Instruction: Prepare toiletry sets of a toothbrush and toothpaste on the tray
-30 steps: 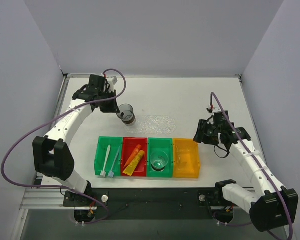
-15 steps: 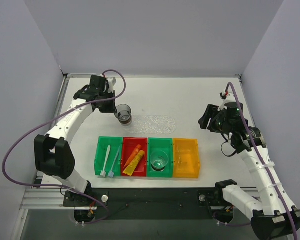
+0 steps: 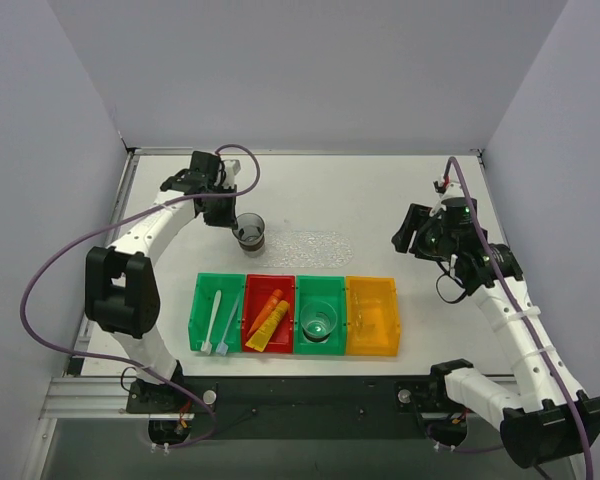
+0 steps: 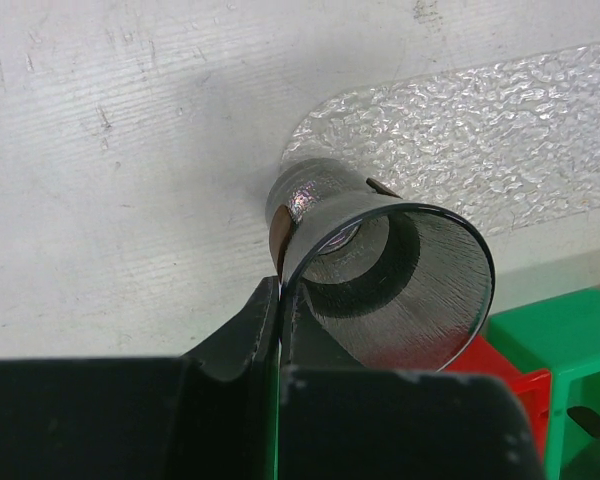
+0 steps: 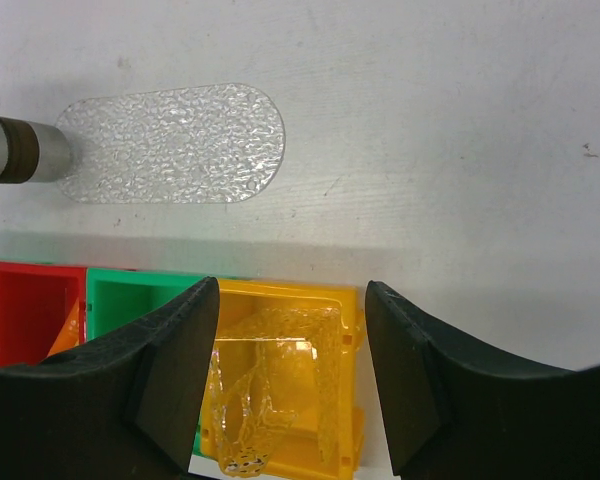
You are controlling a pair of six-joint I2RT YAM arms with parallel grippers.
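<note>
Transparent bumpy tray [image 3: 320, 245]: flat on the table [image 3: 380, 190], near its middle. Nothing lies on it.

Sets, unassembled: white toothbrush [image 3: 215, 318] and pale blue toothbrush [image 3: 230, 318] lie side by side in the left green bin [image 3: 196, 310]. The orange tube [image 3: 268, 303] and yellow-orange tube [image 3: 268, 325] lie in the red bin [image 3: 270, 277]. Both bins sit in the row at 6 o'clock of the tray.

Other stock: a second clear cup [image 3: 318, 322] in the next green bin [image 3: 318, 281]; a clear bumpy piece, not identifiable, in the orange bin [image 3: 372, 282].

Left gripper [image 4: 278, 300]: pinched tight on the rim of a clear cup [image 4: 380, 290]. The cup is tilted, with its base at the tray's 9 o'clock end. Whether the base rests on the table cannot be told.

Right gripper [image 5: 292, 300]: jaws wide, holding nothing, raised at 3 o'clock of the tray with the orange bin below it.

Step, judged: cup handling beside the tray; no set begun.

Next move, judged: let the cup go upright or carry it off, keeping it from toppling onto the tray. Then make a narrow, low grasp on a toothbrush handle in the left green bin.
</note>
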